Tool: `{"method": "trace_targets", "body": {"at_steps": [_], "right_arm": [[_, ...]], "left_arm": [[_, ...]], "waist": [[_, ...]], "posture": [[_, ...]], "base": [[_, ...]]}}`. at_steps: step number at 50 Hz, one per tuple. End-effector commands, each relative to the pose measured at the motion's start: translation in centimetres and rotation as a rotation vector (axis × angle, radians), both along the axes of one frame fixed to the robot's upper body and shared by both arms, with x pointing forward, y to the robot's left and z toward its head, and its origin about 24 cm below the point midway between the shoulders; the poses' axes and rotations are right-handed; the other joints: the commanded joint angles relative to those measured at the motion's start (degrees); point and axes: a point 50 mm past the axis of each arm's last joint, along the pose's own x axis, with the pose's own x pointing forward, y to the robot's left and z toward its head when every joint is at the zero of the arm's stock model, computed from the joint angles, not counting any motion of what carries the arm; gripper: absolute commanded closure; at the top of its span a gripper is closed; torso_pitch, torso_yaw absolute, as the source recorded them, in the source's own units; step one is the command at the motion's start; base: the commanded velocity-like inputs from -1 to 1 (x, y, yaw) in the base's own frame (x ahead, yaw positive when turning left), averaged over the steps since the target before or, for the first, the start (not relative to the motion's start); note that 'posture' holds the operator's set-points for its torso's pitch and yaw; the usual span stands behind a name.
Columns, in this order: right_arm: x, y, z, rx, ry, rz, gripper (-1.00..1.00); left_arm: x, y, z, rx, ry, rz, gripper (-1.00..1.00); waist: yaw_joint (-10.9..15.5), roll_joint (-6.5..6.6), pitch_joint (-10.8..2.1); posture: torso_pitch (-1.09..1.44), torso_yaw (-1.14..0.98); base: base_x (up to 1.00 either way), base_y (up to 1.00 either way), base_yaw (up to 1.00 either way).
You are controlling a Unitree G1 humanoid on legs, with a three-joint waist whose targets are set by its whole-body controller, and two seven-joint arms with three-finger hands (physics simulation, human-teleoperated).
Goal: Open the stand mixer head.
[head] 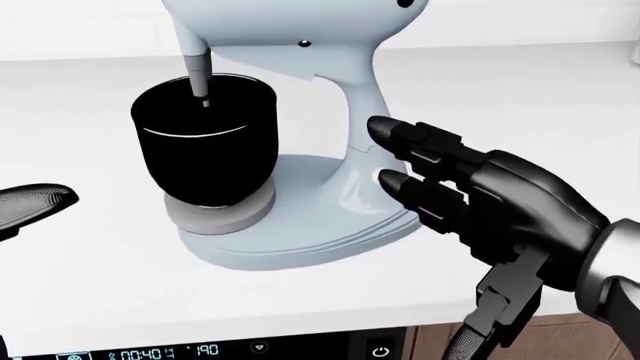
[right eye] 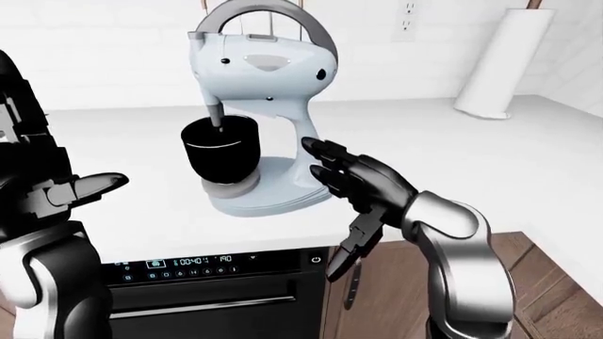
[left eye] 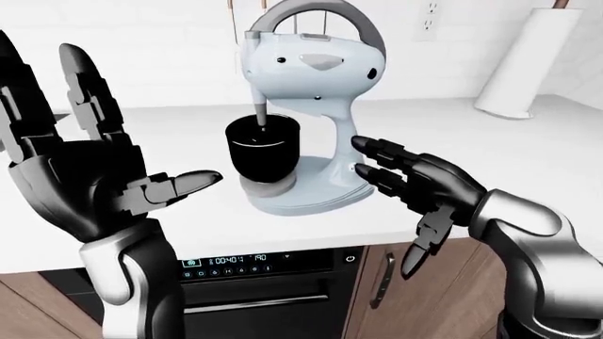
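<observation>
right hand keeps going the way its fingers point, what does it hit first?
Probably the stand mixer: the right hand's fingertips aim at its neck column, already at or nearly touching it; contact is unclear.

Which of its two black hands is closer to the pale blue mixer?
The right hand: its fingertips reach the pale blue stand mixer's neck, while the left hand is raised, well away.

Stand mixer head [head: 290, 30] cropped by head view's top, oven display [left eye: 226, 260] digits unreadable

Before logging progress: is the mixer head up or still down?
Down. The stand mixer head sits level, and its beater shaft reaches into the black bowl.
</observation>
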Motion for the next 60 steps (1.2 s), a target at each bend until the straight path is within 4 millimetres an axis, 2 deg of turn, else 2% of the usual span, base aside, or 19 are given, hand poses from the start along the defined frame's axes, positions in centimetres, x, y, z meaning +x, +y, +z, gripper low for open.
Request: {"method": "trace_targets", "body": {"at_steps": [1,60], "right_arm": [[0.0,0.0,1.2,-0.011,-0.074,-0.002,-1.00],[1.3,0.0,0.2,0.000,-0.066,-0.012,-1.00]], "left_arm": [[-0.5,-0.2,0.9,0.015,-0.058,-0.004,-1.00],[-0.3,0.0,1.0,0.015,-0.060,0.003,-1.00]], "waist": [[0.0,0.02,-0.50],[0.0,0.07,-0.57]], "posture": [[-0.24,0.00],[-0.24,0.00]], "base": [[0.00,0.00,0.00],[0.00,0.00,0.00]]}}
